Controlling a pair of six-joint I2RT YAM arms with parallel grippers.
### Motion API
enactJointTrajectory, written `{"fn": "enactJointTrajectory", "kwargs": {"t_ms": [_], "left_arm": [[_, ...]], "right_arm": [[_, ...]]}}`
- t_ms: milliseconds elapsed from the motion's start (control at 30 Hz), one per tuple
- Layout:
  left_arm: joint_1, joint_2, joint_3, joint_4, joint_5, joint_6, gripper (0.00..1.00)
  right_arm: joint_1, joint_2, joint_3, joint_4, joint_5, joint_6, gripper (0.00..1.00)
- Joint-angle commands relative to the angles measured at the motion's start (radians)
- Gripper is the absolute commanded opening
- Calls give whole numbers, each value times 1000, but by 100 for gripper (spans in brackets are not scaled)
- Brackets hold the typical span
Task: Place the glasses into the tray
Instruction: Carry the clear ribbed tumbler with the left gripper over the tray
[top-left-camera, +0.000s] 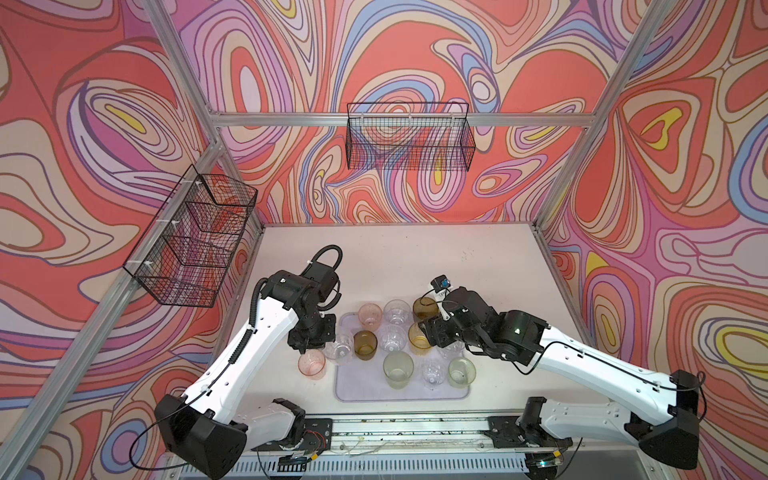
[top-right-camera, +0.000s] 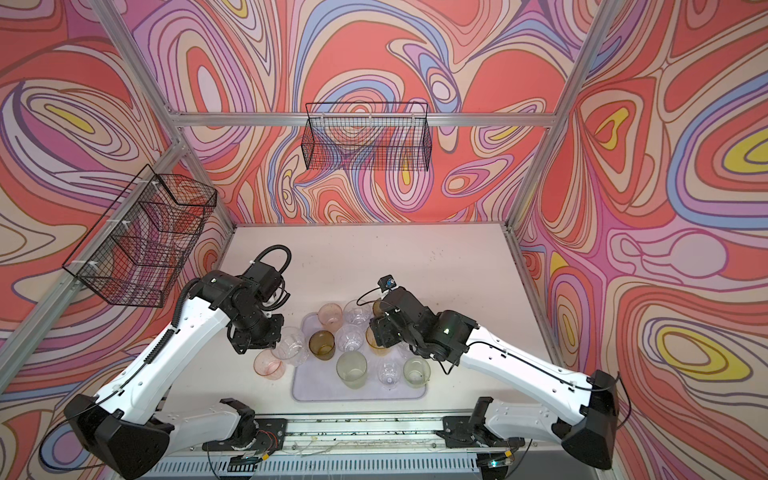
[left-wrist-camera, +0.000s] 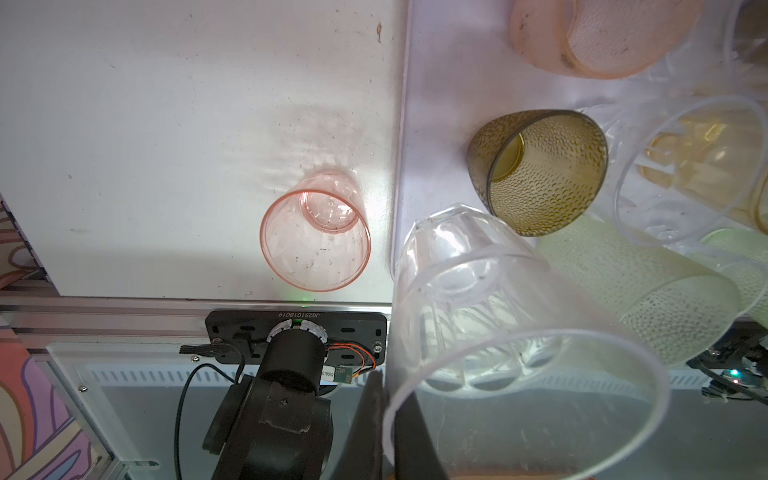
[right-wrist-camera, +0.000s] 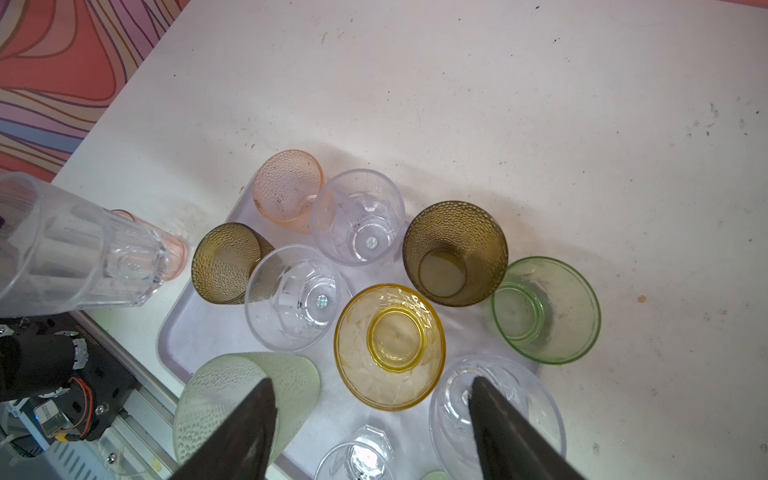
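The pale lilac tray (top-left-camera: 361, 390) (top-right-camera: 320, 392) lies at the table's front middle and holds several glasses, clear, olive-brown, amber, pale green and pink. My left gripper (left-wrist-camera: 388, 399) (top-left-camera: 309, 343) is shut on the rim of a clear faceted tumbler (left-wrist-camera: 498, 332) (top-left-camera: 338, 349) that hangs tilted over the tray's left edge. A pink glass (top-left-camera: 311, 364) (left-wrist-camera: 316, 237) stands on the table just left of the tray. Above the tray's right half my right gripper (right-wrist-camera: 372, 399) (top-left-camera: 432, 332) is open and holds nothing, near the amber glass (right-wrist-camera: 390, 347). Whether the green glass (right-wrist-camera: 546, 309) stands inside the rim I cannot tell.
Black wire baskets hang on the left wall (top-left-camera: 195, 241) and the back wall (top-left-camera: 409, 137). An aluminium rail (top-left-camera: 415, 428) with both arm bases runs along the table's front edge. Frame posts stand at the back corners.
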Motion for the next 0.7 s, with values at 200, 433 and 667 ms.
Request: {"fn": "enactJointTrajectory", "kwargs": {"t_ms": [200,433,667], "left_arm": [[-86,-49,-48,-4,-7,-114,1],[-155,-54,-79,18,-6,-172,1],[-216,-63,-127,69,-12,-225,1]], "right_arm": [[-4,23,38,-2,-4,-14,76],[-4,22,37,0,-9,-13,76],[-4,23,38,2,-10,-8,76]]}}
